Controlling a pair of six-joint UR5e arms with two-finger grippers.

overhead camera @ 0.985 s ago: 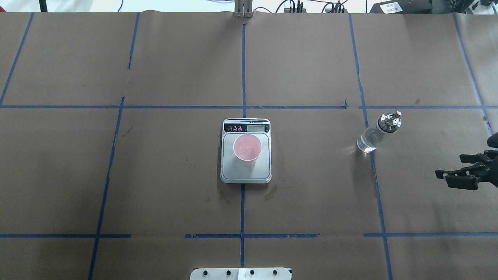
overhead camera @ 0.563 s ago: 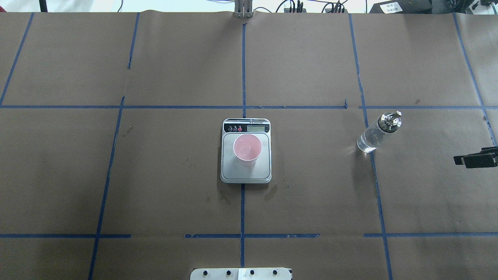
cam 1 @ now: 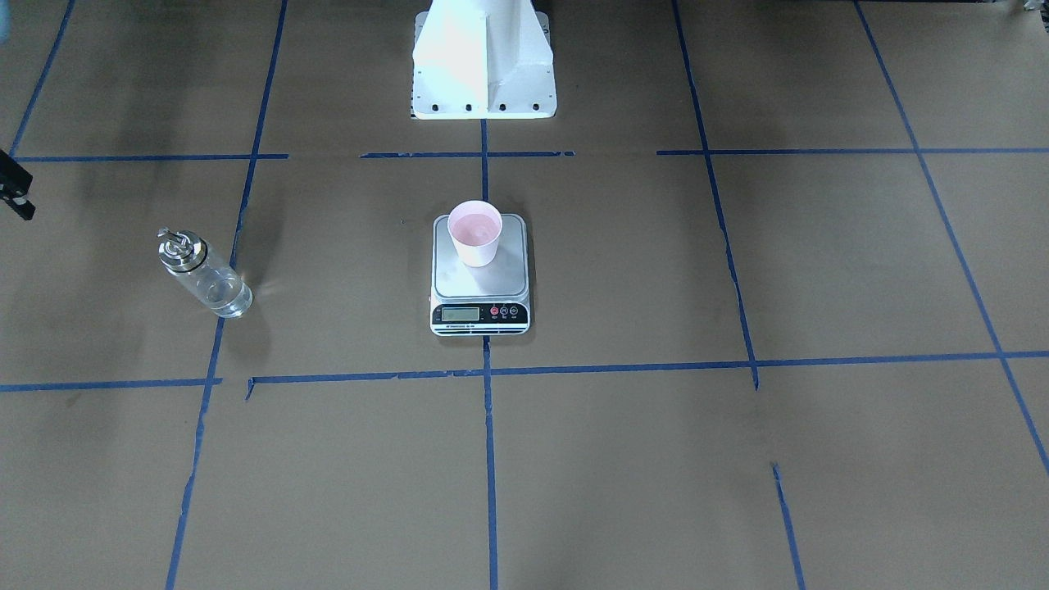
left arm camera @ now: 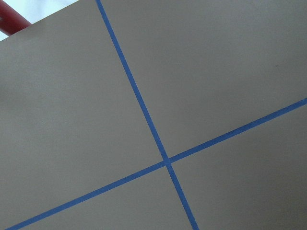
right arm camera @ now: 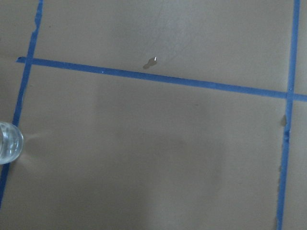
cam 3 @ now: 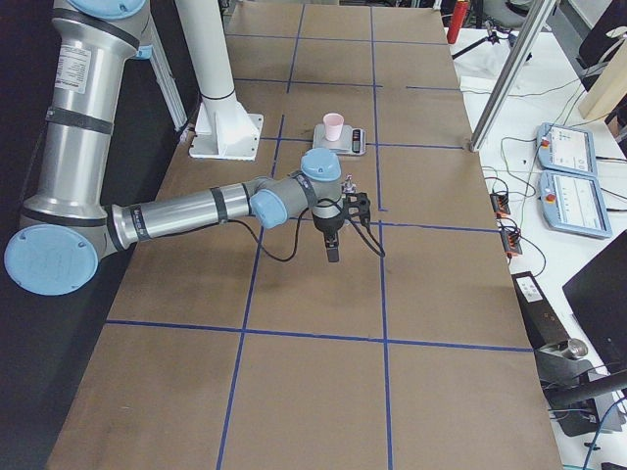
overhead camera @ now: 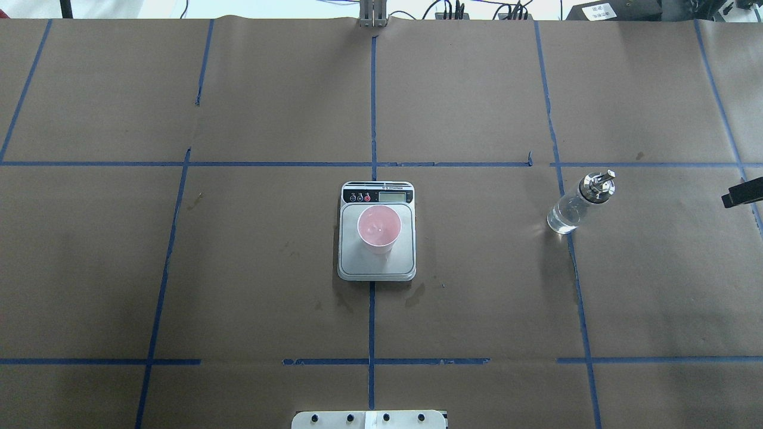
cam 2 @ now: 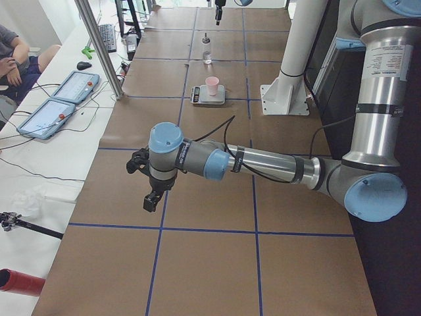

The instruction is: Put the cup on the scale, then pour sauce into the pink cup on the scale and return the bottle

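The pink cup [overhead camera: 379, 228] stands upright on the silver scale [overhead camera: 377, 265] at the table's middle, also seen in the front view as cup [cam 1: 475, 233] on scale [cam 1: 480, 287]. The clear glass bottle [overhead camera: 571, 210] with its metal cap stands alone on the paper to the right, also bottle [cam 1: 203, 277]; its base shows at the left edge of the right wrist view [right arm camera: 7, 142]. Only a black sliver of my right gripper [overhead camera: 742, 193] shows at the right edge, well clear of the bottle; I cannot tell its state. My left gripper [cam 2: 152, 197] hangs over bare paper far to the left; I cannot tell its state.
Blue tape lines [overhead camera: 372, 107] grid the brown paper. The white robot base plate [overhead camera: 369, 419] sits at the near edge. Small dark stains [overhead camera: 414, 295] lie by the scale. A side bench with tablets [cam 2: 62, 99] and a seated person [cam 2: 13, 56] are beyond the table.
My right gripper has drawn away from the bottle, sliding right and farther from the robot until it is almost out of the overhead view. Cup, scale and bottle have not moved.
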